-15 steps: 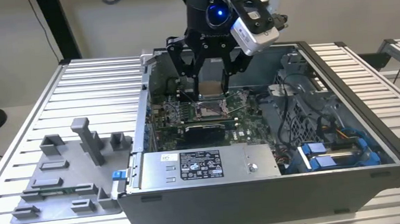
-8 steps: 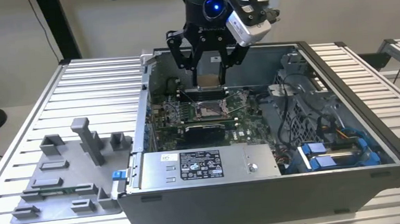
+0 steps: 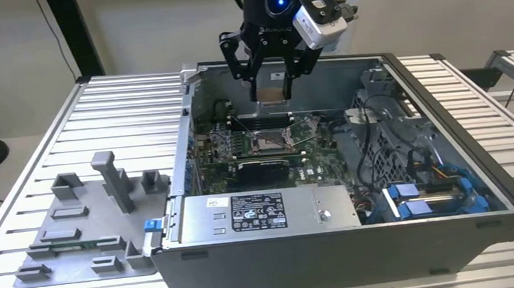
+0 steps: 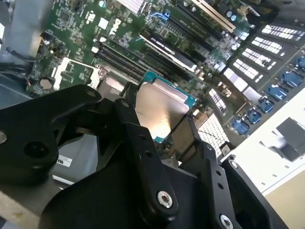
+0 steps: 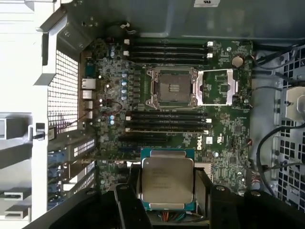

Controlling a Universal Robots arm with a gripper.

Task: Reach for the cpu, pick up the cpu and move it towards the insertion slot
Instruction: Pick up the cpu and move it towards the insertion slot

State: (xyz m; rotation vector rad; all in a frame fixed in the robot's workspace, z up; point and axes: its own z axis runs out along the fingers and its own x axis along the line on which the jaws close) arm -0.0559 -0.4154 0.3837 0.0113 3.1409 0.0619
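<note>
The pincer [image 3: 272,89] hangs over the open computer case [image 3: 473,171], its black fingers [image 5: 125,200] closed on the edges of the cpu [image 5: 167,180], which it holds flat, clear of the green board [image 5: 224,124]. In the exterior view the chip sits above the far part of the board. The slot [image 5: 171,87], its silver frame flipped open beside it, lies apart from the cpu, with a row of dark memory slots [image 5: 167,121] between them. A grey fixture [image 3: 84,235] rests on the ribbed worktop [image 3: 28,198], at the exterior view's left.
</note>
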